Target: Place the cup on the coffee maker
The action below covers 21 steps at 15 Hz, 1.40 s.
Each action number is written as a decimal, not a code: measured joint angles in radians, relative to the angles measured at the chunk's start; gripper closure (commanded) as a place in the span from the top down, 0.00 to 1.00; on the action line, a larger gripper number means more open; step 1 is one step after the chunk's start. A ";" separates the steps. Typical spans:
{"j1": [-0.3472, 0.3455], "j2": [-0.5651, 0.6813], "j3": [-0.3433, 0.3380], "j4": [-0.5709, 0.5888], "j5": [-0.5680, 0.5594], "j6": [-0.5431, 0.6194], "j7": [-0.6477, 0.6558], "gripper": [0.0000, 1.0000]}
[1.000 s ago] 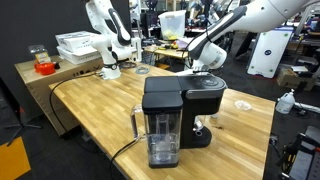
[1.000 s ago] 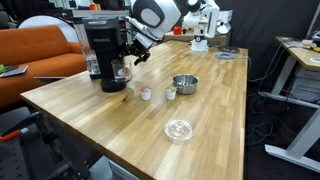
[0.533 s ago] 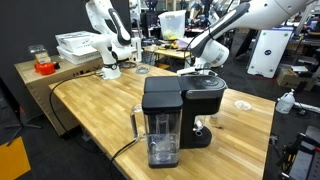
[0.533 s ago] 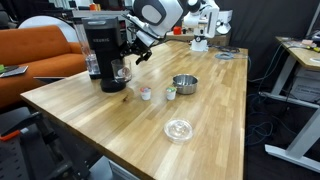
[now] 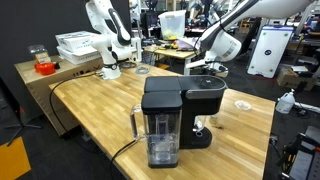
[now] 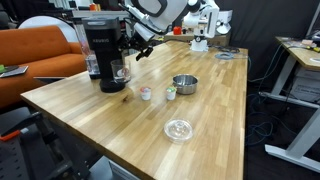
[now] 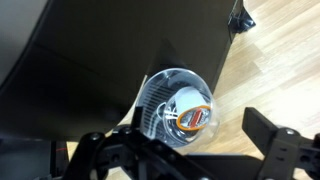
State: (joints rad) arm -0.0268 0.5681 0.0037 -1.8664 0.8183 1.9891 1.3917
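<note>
Both exterior views are lit brightly and evenly from overhead, and only short, soft shadows are cast on the table (image 6: 215,100). Detail is lost in the black body of the coffee maker (image 5: 178,100). Small highlights are caught on the metal bowl (image 6: 184,84). The wrist view is soft and slightly smeared. There the gripper (image 7: 195,150) is shown as a dark, unfocused silhouette, and glare is seen on the cup (image 7: 188,108).
</note>
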 measured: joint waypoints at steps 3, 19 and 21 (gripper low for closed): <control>-0.011 -0.049 -0.025 -0.056 0.013 -0.001 -0.011 1.00; -0.025 -0.478 -0.165 -0.453 -0.230 -0.023 0.033 1.00; -0.046 -0.563 -0.183 -0.506 -0.361 -0.054 0.066 1.00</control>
State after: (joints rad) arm -0.0732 0.0054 -0.1797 -2.3723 0.4571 1.9349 1.4580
